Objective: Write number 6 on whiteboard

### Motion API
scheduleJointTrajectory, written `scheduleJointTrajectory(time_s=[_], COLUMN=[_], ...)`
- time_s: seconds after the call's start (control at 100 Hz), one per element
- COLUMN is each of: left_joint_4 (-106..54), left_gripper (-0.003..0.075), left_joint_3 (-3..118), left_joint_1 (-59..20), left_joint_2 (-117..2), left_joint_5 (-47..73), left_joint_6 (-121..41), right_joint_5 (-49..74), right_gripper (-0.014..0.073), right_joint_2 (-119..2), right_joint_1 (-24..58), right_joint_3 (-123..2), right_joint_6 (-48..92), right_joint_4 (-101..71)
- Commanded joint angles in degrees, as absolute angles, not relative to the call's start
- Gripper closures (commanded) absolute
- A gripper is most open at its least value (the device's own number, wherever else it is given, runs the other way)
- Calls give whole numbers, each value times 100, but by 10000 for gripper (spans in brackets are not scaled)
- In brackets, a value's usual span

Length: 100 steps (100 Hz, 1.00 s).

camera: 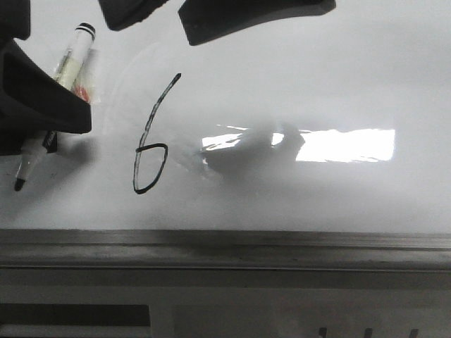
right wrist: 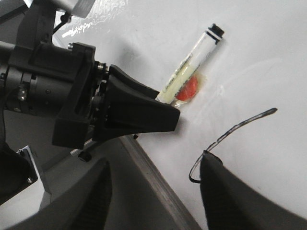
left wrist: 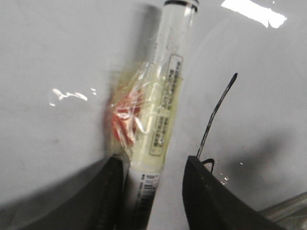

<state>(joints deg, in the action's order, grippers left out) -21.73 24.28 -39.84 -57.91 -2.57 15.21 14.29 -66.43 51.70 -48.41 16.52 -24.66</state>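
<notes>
Along the near edge of the whiteboard [camera: 338, 84], just past the grey metal rail [camera: 225, 243], you have the number 6 [camera: 150, 141] already drawn: a thin black line, a long slanted stem leaning right and a narrow oval loop closed at its foot, sitting left of centre beside the bright rectangular glare [camera: 345, 144]. To its left your left pincer [camera: 46, 105] is open around the marker [camera: 76, 60], the pads either side of the lower barrel with the black tip [camera: 20, 184] pointing down toward you and seemingly just off the board, though you cannot be sure of contact from here. In the left wrist view the marker [left wrist: 163, 105] shows a clear barrel with yellowish tape and a red patch wrapped round its middle. I judge it light and rigid, but the smooth plastic and loose tape could let it twist, so keep any grip on the bare barrel below the tape. The fresh ink will likely smear if anything brushes it, and the glossy board offers little friction. Farther back, your right pincer [camera: 169, 17] hangs above the board with jaws spread wide and nothing between them.
</notes>
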Motion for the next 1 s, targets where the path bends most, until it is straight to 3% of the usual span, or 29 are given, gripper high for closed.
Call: scheduleJointTrajectory(time_s=[0.0,0.42,0.49,0.54,0.61,0.66,0.74,0.99], left_joint_4=[-2217,-2180,-2180,-2168,-2168,-2168,-2144,-1981], left_gripper=[422,423,426,435,500,596,743,741], left_joint_3=[2556,2556,2556,2556,2556,2556,2556,2162], left_joint_1=[-3982,-3972,-3972,-3972,-3972,-3972,-3972,-3972], left_joint_2=[-5575,-4361,-4130,-3948,-3649,-3421,-3067,-1990], left_joint_5=[-533,135,155,166,201,263,430,504], left_joint_6=[1556,1556,1556,1537,1425,1259,841,281], right_joint_5=[1051,1090,1158,1191,1190,1129,904,277], right_gripper=[232,239,293,386,544,662,657,657], right_joint_2=[-6493,-6493,-6493,-6479,-6416,-6342,-6170,-5356], right_joint_1=[5124,5124,5124,5124,5124,5124,5124,5124], right_joint_3=[-5024,-5024,-5024,-5013,-4946,-4879,-4734,-4079], right_joint_6=[1671,1671,1671,1671,1671,1671,1671,1681], right_joint_4=[-2486,-2486,-2486,-2486,-2486,-2463,-2463,-1920])
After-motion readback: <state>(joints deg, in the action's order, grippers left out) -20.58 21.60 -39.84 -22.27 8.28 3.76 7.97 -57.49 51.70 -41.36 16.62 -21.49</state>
